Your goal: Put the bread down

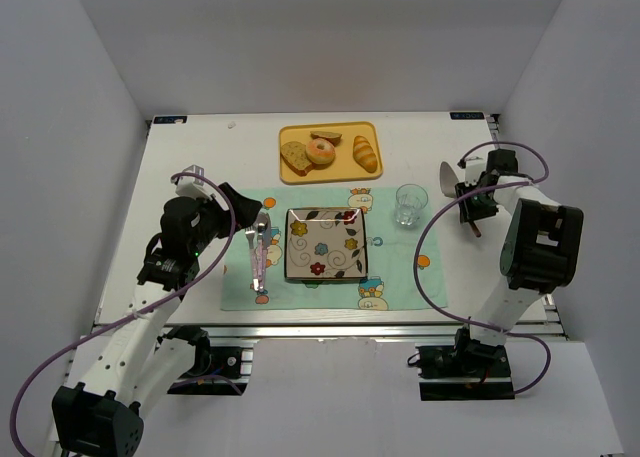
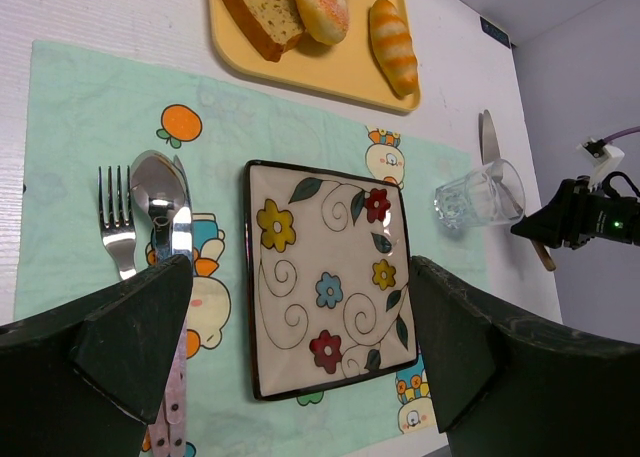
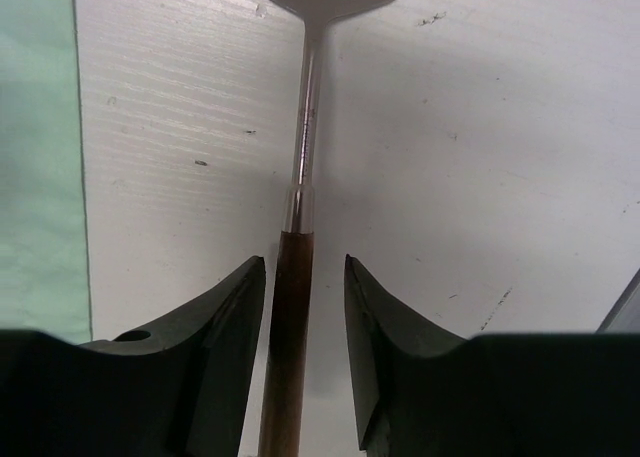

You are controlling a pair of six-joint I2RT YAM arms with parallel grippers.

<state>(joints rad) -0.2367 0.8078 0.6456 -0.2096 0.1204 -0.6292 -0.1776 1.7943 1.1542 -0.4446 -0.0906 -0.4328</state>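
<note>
Right pincer (image 3: pixel 305 277) sits low over the worktop (image 3: pixel 500 177). Its jaws stand parted either side of the spatula (image 3: pixel 290 357) handle, with a gap showing on one side, so it grips nothing. Left pincer (image 2: pixel 300 272) is wide open and empty above the far left corner of the mat (image 2: pixel 90 97). The plate (image 2: pixel 330 267) lies just ahead of it, and the fork (image 2: pixel 117 227) and spoon (image 2: pixel 155 192) lie ahead to its left.

The bread (image 1: pixel 321 152) rests on the tray (image 1: pixel 330 177), well beyond the left pincer and past the plate. It touches the toast (image 1: pixel 296 155) and sits apart from the croissant (image 1: pixel 366 154).

Judgement: the bread step is not yet begun. The next move calls for one pincer to reach the tray, close on the ring from above, lift it over the rim and set it down, presumably on the bare plate.

Clearances:
- The left pincer has open room straight ahead over the plate.
- The glass (image 1: pixel 410 204) stands to the right pincer's left, between it and the plate, and is a knock risk.
- The toast crowds one side of the bread, so finger room is better on the croissant side.
</note>
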